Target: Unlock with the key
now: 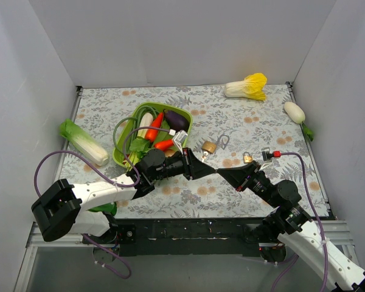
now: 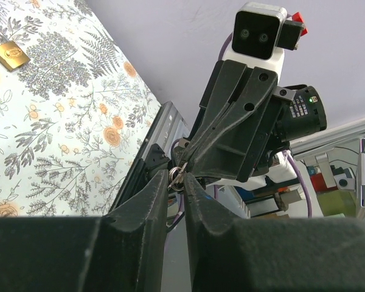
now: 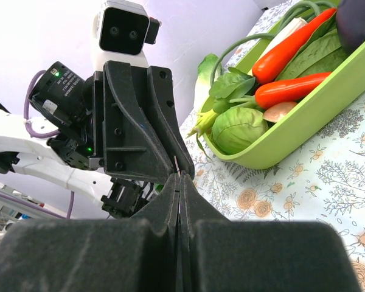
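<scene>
The key [image 2: 177,176], one tiny sliver of silvery metal, hangs in mid-air above the bench [image 1: 274,121], where my two arms meet tip to tip. My right pincer [image 3: 179,175] is pressed fully together with the key nipped at its very tip. My left pincer [image 2: 176,180] stands nearly closed, a finger on either side of the key's ringed end, though I cannot tell whether it bears on the metal. I judge the key light, stiff and slick, easy to let twist or drop. The flat ringed head looks the place to hold it, leaving the blade free for the lock. Beyond the pincers, on the flowered cloth, I count two brass locks near each other: a larger padlock [image 1: 209,146] and a smaller one [image 1: 248,157]. Further out sit one green tray [image 1: 187,114] of vegetables and three loose vegetables in plain sight.
</scene>
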